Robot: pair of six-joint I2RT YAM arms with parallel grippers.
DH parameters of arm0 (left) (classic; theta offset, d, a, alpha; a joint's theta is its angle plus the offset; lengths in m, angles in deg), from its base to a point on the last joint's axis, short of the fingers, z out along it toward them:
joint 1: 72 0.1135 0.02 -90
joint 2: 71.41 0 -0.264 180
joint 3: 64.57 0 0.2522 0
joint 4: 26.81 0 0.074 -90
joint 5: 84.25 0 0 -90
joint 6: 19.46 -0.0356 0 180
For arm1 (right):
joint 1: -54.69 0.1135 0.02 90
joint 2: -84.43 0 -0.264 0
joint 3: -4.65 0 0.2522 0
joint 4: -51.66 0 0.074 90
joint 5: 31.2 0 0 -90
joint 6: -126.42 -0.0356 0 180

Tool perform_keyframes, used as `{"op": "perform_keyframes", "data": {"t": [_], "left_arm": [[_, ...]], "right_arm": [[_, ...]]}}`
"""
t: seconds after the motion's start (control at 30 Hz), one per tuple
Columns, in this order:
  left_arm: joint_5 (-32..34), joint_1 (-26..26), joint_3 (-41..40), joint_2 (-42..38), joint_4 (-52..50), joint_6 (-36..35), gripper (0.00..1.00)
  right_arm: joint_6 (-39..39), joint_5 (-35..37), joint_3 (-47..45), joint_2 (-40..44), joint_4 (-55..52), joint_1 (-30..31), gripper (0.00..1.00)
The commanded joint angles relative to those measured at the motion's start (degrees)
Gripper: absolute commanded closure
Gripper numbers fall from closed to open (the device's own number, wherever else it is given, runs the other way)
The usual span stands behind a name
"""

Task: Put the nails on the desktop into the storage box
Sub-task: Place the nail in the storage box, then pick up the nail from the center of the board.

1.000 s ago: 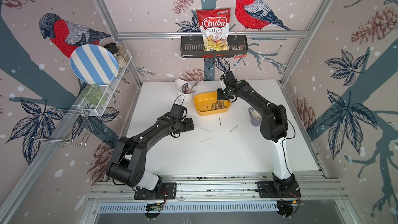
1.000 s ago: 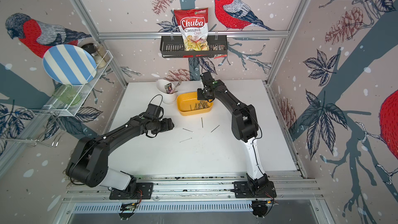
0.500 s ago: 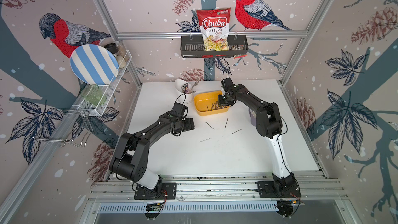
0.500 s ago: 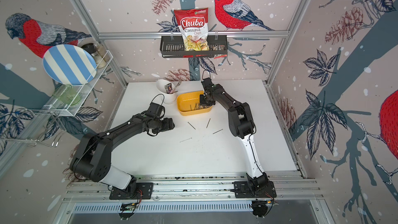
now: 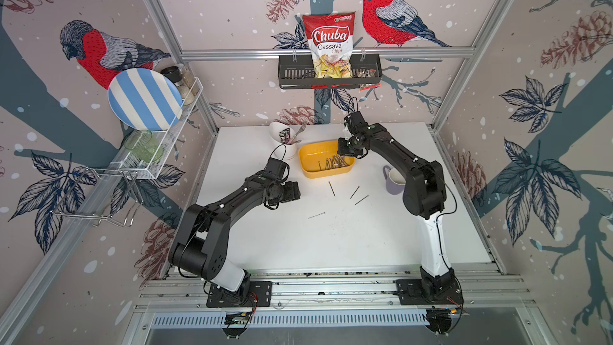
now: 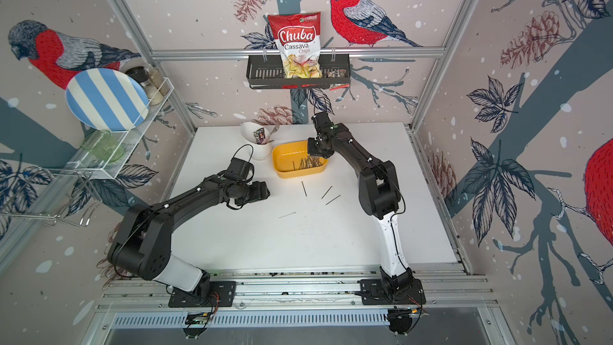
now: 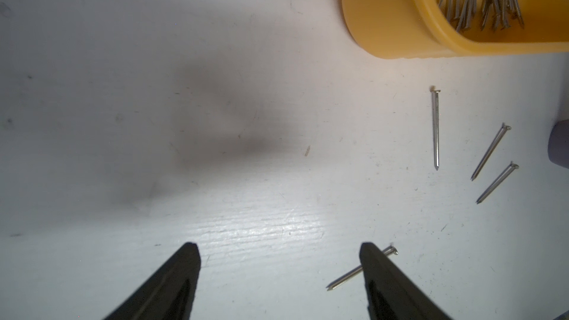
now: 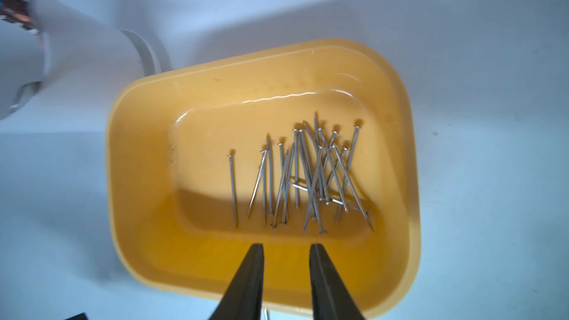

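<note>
Heads up: your left pincer [image 7: 278, 245] is spread wide and empty, hovering over the table [image 5: 331, 243], but it isn't lined up. The lone nail [image 7: 348, 277] runs under one finger instead of lying between the two. If you drop straight down, you'll probably land a tip on it and flick it away, so shift sideways first. These nails are thin and lie flat on a hard top, so I'd guess a shallow pinch just skates off.

Your right pincer [image 8: 286, 246] hangs above one end of the box [image 5: 326, 174]. Its jaws are parted a little and there's nothing between them. The pile of nails [image 8: 308, 180] sits on the box floor. If you pull that arm out low, it could clip the rim and shove the box toward the cup [image 5: 285, 152].

The three loose nails [image 5: 355, 192] lie between the box and the mug [image 5: 393, 179]. Two of them lie close together, so a grab there could easily knock the other one. Both arms reaching into that patch could also bump each other.

Compared with a second ago, the right pincer was pinched shut over the box and has now parted. The left one was just as wide, and its arm has barely budged. There were four nails on the table then, and there are four now.
</note>
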Motion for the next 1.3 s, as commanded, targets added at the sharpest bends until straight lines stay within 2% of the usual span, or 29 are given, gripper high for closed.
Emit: {"op": "perform_keyframes", "data": {"t": [0.0, 0.23, 0.4, 0.53, 0.83, 1.27], "left_arm": [[-1.2, 0.3, -0.2, 0.2, 2.0, -0.1, 0.16], [-3.1, -0.1, -0.5, 1.4, 3.9, 0.0, 0.16], [-3.7, -1.0, 0.5, 2.8, 4.1, -0.1, 0.16], [-3.6, -1.7, 1.4, 3.3, 3.5, -0.1, 0.16], [-1.2, -2.1, -0.2, -0.3, 1.7, 0.5, 0.16], [-0.4, -2.1, -1.5, -1.0, 2.0, 1.8, 0.16]], "right_arm": [[-0.5, 0.6, -6.8, 5.9, -1.0, 0.8, 0.68], [-2.8, 0.9, -27.4, 19.8, 1.5, 3.3, 0.63], [-4.2, 0.3, -35.9, 22.5, 4.6, 4.6, 0.59], [-4.7, -0.1, -36.2, 20.2, 8.4, 4.5, 0.59], [-4.3, 1.3, -33.0, 12.2, 8.5, 2.8, 0.59], [-4.2, 0.9, -36.4, 11.2, 9.6, 2.6, 0.59]]}}
